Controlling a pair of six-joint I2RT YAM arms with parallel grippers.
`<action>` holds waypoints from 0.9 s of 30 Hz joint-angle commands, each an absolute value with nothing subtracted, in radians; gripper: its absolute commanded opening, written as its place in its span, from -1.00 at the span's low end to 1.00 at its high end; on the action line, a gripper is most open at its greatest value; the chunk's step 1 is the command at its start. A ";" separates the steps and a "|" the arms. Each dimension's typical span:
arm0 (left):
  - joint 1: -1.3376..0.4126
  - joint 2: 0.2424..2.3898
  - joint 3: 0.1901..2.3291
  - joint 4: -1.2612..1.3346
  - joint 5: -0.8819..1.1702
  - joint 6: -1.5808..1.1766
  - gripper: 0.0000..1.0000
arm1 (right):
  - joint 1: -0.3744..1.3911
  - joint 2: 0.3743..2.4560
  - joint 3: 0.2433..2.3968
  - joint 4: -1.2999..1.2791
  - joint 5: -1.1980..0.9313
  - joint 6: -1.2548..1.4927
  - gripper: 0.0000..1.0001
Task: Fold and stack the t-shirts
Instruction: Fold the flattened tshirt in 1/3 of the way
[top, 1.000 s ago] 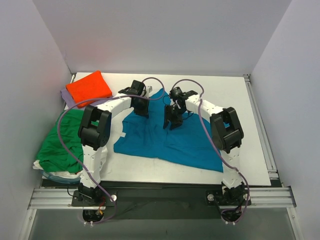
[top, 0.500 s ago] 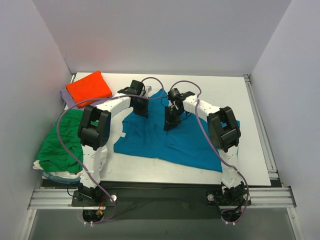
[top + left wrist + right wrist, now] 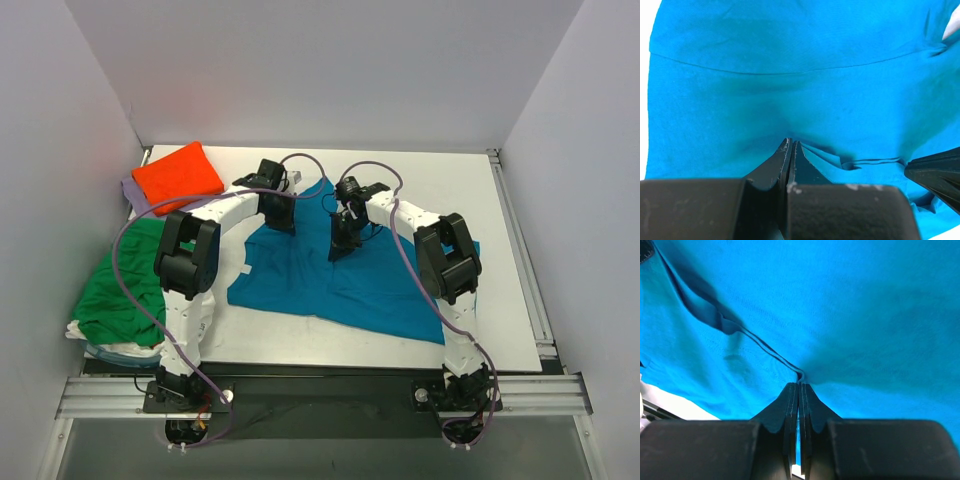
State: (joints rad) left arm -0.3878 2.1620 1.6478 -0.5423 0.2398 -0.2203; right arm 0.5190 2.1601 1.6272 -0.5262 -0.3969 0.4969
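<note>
The teal-blue t-shirt [image 3: 330, 280] lies spread on the white table, its far part flat between the two arms. My left gripper [image 3: 282, 222] is shut on a fold of the teal-blue cloth [image 3: 790, 75] near the shirt's far left. My right gripper [image 3: 340, 248] is shut on a fold of the same shirt [image 3: 840, 305] near its far middle. An orange t-shirt [image 3: 177, 174] lies folded at the far left on a lavender one [image 3: 131, 191]. A green t-shirt [image 3: 125, 283] lies crumpled at the left on a white one [image 3: 110, 348].
White walls close in the table [image 3: 480, 200] on three sides. Purple cables loop over both arms. A metal rail [image 3: 330, 392] runs along the near edge.
The right gripper moved slightly left and toward the shirt's middle, closing on the cloth. The left gripper shifted a little to the left. Both are now shut on the teal-blue shirt.
</note>
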 commanded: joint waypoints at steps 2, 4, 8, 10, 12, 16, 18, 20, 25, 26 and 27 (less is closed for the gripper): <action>-0.376 2.155 1.654 -0.517 0.273 -0.195 -1.00 | 0.529 2.089 1.621 -0.563 -0.376 0.489 -1.00; -0.377 2.152 1.649 -0.508 0.278 -0.196 -1.00 | 0.528 2.059 1.600 -0.563 -0.364 0.489 -1.00; -0.377 2.145 1.644 -0.492 0.282 -0.198 -1.00 | 0.528 2.019 1.568 -0.564 -0.331 0.482 -1.00; -0.377 2.145 1.646 -0.491 0.282 -0.201 -1.00 | 0.528 2.007 1.554 -0.563 -0.328 0.477 -1.00; -0.377 2.141 1.646 -0.485 0.276 -0.204 -1.00 | 0.528 1.999 1.545 -0.561 -0.325 0.476 -1.00; -0.377 2.135 1.644 -0.474 0.270 -0.210 -1.00 | 0.528 1.983 1.534 -0.561 -0.307 0.468 -1.00; -0.377 2.135 1.646 -0.465 0.268 -0.212 -1.00 | 0.526 1.980 1.532 -0.561 -0.298 0.465 -1.00; -0.376 2.140 1.654 -0.459 0.281 -0.213 -1.00 | 0.525 1.979 1.526 -0.563 -0.293 0.465 -1.00; -0.383 2.148 1.660 -0.448 0.311 -0.202 -1.00 | 0.522 1.964 1.511 -0.563 -0.282 0.460 -1.00; -0.382 2.149 1.658 -0.443 0.317 -0.202 -1.00 | 0.520 1.960 1.503 -0.563 -0.279 0.459 -1.00; -0.382 2.152 1.660 -0.443 0.321 -0.202 -1.00 | 0.520 1.956 1.500 -0.563 -0.278 0.456 -1.00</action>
